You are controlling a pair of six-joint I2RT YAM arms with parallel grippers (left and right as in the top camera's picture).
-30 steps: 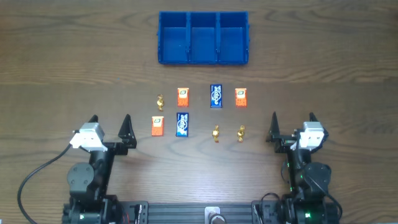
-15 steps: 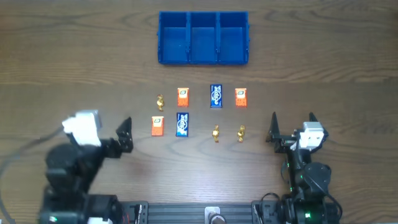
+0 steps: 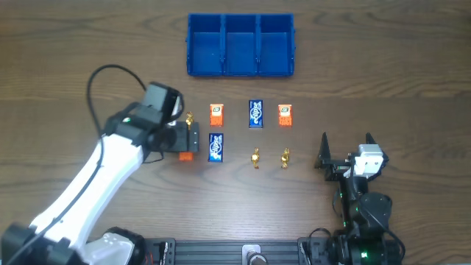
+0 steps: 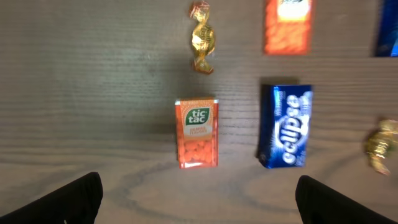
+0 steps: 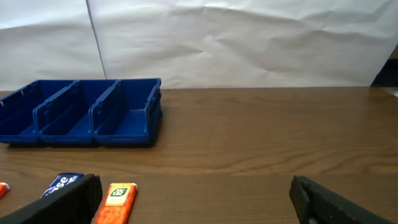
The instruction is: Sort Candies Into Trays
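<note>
Several candies lie in two rows on the wooden table: orange boxes [image 3: 216,114] [image 3: 285,115], blue packs [image 3: 255,113] [image 3: 215,147] and gold-wrapped sweets [image 3: 189,119] [image 3: 255,158] [image 3: 285,157]. My left gripper [image 3: 188,138] hovers open over the leftmost orange box [image 4: 197,132], its fingers wide to either side and not touching it. Beside that box are a blue pack [image 4: 285,126] and a gold sweet [image 4: 202,37]. The blue three-compartment tray [image 3: 241,73] at the far side holds nothing. My right gripper [image 3: 346,151] stands open near its base, right of the candies.
From the right wrist view the tray [image 5: 81,115] is far off on the left, with an orange box [image 5: 118,200] and a blue pack [image 5: 61,182] closer in. Bare wood surrounds the candies, and a white backdrop stands behind the table.
My left arm swung from its rest at the lower left and out over the candies, ending above the leftmost orange box. The right arm and all candies stayed put.
</note>
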